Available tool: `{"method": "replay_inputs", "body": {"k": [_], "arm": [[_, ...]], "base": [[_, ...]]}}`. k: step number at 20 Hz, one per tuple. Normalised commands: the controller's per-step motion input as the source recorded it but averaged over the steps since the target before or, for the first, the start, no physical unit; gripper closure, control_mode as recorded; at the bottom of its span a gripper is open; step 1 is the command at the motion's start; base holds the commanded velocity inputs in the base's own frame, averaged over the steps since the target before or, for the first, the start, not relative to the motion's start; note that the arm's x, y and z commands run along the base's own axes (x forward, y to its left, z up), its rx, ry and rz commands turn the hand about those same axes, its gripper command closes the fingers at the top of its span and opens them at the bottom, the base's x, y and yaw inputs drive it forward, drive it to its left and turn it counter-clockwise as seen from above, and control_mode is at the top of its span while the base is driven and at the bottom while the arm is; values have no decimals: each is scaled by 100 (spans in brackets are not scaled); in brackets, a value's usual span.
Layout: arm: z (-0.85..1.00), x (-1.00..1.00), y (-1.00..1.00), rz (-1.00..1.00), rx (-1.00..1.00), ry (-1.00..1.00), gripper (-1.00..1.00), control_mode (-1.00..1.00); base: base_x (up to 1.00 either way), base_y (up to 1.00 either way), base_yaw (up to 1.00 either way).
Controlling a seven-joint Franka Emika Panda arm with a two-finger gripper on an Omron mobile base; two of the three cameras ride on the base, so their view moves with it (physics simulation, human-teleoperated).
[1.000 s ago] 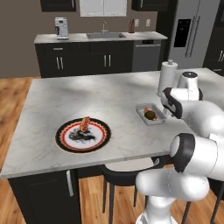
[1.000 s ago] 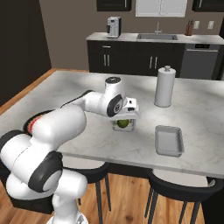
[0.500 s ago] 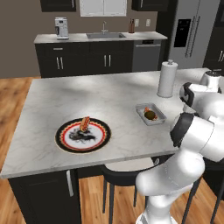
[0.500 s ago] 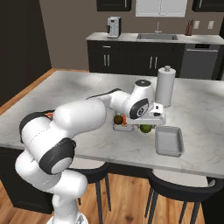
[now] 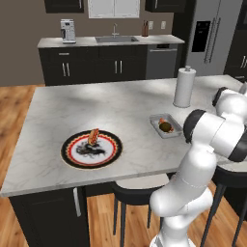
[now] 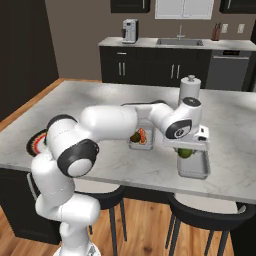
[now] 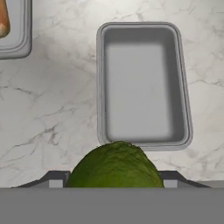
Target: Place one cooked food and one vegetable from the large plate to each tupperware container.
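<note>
My gripper is shut on a round green vegetable and hangs over the near end of an empty grey tupperware container. In the hand view the vegetable sits between the fingertips, with the empty container just beyond it. The other tupperware container lies to the left and holds an orange-red food and a dark round item. The large plate, with a black rim and a red band, carries an orange-brown food.
A white paper-towel roll stands upright behind the containers on the marble island. Stools are tucked under the island's near edge. My arm stretches across the counter between the plate and the containers.
The arm has swung right with the green vegetable, from above the filled container to over the empty one.
</note>
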Motion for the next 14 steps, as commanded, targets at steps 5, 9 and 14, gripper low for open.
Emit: {"method": "replay_inputs", "body": {"k": [5,9,14], "arm": [[-35,13,-33,0,0,0,100,-100],[-33,35,-4,0,0,0,100,-100],[-38,23,-4,4,0,1,100,-100]], "base": [[0,0,0],[0,0,0],[0,0,0]]}}
